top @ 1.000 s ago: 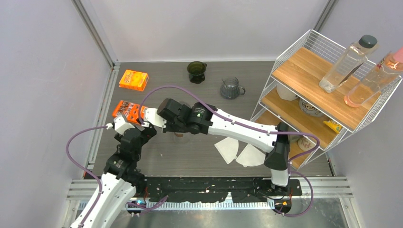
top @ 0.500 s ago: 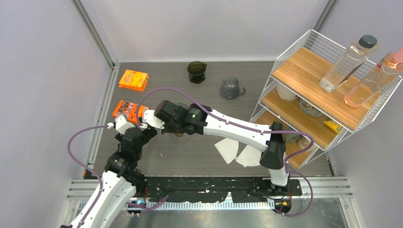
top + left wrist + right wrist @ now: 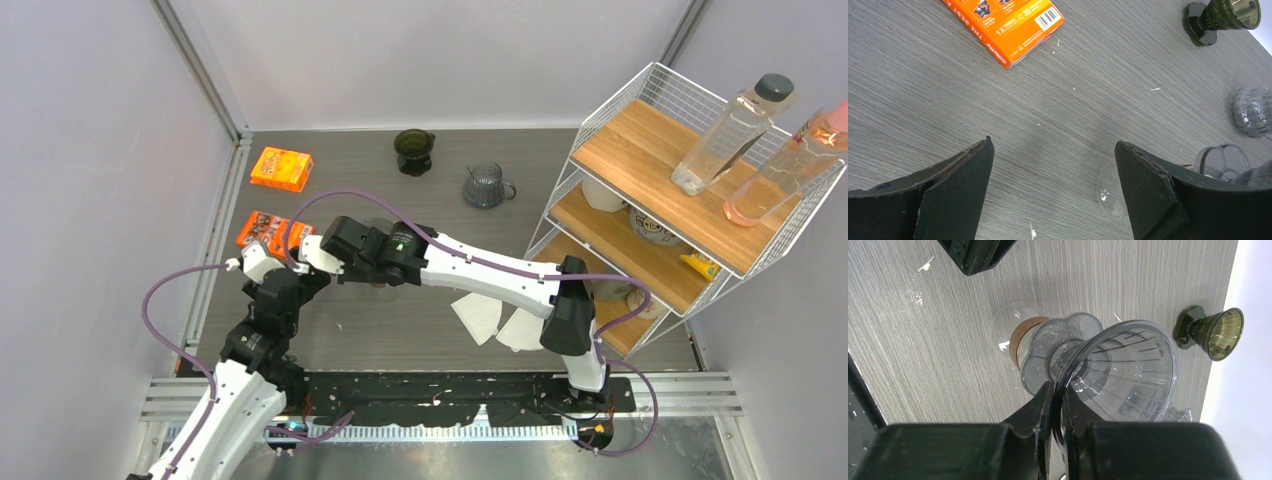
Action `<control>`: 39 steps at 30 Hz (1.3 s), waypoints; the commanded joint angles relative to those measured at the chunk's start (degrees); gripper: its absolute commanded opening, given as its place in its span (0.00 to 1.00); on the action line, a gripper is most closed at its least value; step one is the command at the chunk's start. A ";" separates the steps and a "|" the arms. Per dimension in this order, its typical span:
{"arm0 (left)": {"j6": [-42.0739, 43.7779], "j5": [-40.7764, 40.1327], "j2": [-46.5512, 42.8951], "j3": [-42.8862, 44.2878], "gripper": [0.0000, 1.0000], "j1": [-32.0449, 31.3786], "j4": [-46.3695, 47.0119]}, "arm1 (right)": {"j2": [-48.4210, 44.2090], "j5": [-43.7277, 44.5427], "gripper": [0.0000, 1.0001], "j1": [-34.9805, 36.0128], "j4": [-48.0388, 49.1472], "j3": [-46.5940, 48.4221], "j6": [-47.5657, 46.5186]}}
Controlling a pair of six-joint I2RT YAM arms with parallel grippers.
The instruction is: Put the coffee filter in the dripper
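Note:
My right gripper (image 3: 1058,390) is shut on the rim of a clear ribbed dripper (image 3: 1128,365) and holds it tilted over the table, above a clear glass piece with a brown collar (image 3: 1020,340). In the top view the right gripper (image 3: 372,276) is mostly hidden under its own wrist. Two white coffee filters (image 3: 480,315) lie flat on the table to the right, under the right forearm. My left gripper (image 3: 1053,165) is open and empty just left of the dripper, whose clear base (image 3: 1223,160) shows beside its right finger. It also shows in the top view (image 3: 312,280).
Two orange boxes (image 3: 281,168) lie at the left. A dark green dripper (image 3: 413,151) and a glass pitcher (image 3: 486,186) stand at the back. A wire shelf (image 3: 660,200) with bottles and cups fills the right side.
My right arm has shifted a little to the left with the dripper in its grip. The left arm has barely moved.

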 commanded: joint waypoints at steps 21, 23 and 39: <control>-1.70 -1.82 -0.45 0.94 0.99 -0.16 -0.19 | -3.64 0.21 0.58 0.80 1.66 4.54 3.59; -1.69 -1.90 -0.61 0.86 0.99 -0.16 -0.22 | -4.73 0.66 0.63 0.80 2.35 4.73 4.60; -2.03 -2.45 -2.98 0.57 0.99 -0.16 -0.87 | -26.13 0.02 0.95 -13.19 17.81 -18.92 36.38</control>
